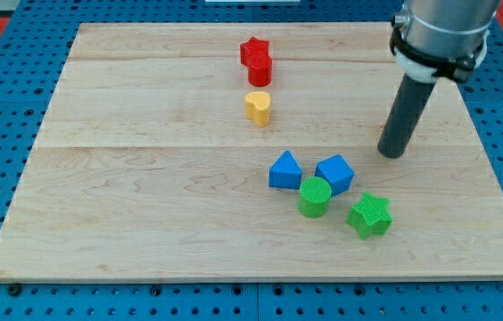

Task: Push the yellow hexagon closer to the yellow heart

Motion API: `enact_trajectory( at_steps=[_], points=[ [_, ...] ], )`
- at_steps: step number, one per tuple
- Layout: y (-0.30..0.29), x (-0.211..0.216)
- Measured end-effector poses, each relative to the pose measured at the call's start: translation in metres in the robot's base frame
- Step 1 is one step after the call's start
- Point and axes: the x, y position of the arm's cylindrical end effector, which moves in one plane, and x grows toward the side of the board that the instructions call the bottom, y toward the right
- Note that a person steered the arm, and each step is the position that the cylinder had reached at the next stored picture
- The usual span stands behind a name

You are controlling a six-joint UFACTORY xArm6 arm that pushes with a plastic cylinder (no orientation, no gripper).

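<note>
No claw is fitted, only a rod. My tip (393, 155) is set near the board's right edge. The hexagon (382, 130) is barely seen, a yellowish sliver behind the rod. A steady leftward push toward the heart (258, 107) is advised.

Bright, even light falls from overhead on the pale wooden board (144, 196), with no glare. Each small coloured block casts only a short soft shadow. Focus is sharp throughout, edges undistorted.
</note>
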Motion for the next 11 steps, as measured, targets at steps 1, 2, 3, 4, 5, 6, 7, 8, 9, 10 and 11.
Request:
enact_trajectory(
  at_steps=[1, 2, 3, 4, 5, 6, 7, 8, 9, 10, 11],
  points=[
    [0.016, -0.006],
    [0.016, -0.055],
    [0.022, -0.077],
    [0.039, -0.049],
    [0.068, -0.060],
    [0.114, -0.115],
    [0.068, -0.123],
    [0.025, -0.084],
    [0.001, -0.082],
    [0.050, -0.078],
    [0.025, -0.075]
  ],
)
